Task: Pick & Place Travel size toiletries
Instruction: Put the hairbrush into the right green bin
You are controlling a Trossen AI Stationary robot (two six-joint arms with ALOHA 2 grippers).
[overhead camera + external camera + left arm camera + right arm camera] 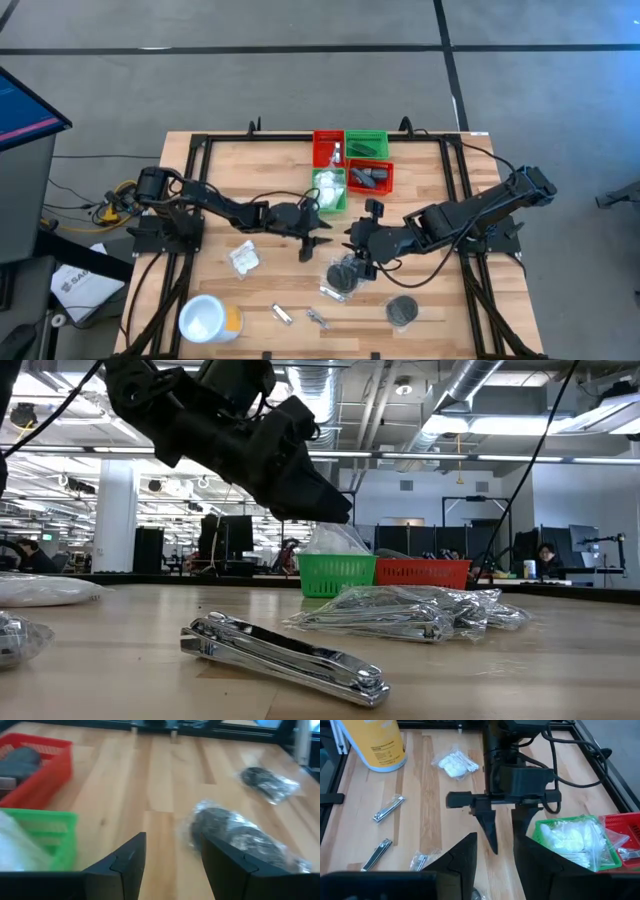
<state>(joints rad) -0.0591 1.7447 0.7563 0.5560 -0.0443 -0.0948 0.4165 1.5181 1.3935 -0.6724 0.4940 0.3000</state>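
From my station I see the left end effector (313,243) hanging over the middle of the desk (270,170), just in front of the green bin (329,190); its fingers (489,832) stand apart with nothing between them. The right end effector (357,246) faces it from close by, above a black disc in clear wrap (346,274); its fingers (460,860) are parted too and I see nothing gripped. White plastic-wrapped packets (570,840) already fill the green bin, and beside it the red bin (370,178) holds dark grey items. Two more bins, one red (328,147) and one green (366,145), sit behind those. Out on the desk, a loose white packet (243,258) lies on the left arm's side, a second wrapped black disc (404,311) lies nearer the front on the right arm's side, and thin silver pieces (283,315) rest by the front edge; in the low view they look like nail clippers (285,657), one bare and others in clear wrap (410,612). The white round tub (205,320) stands at the front left corner.
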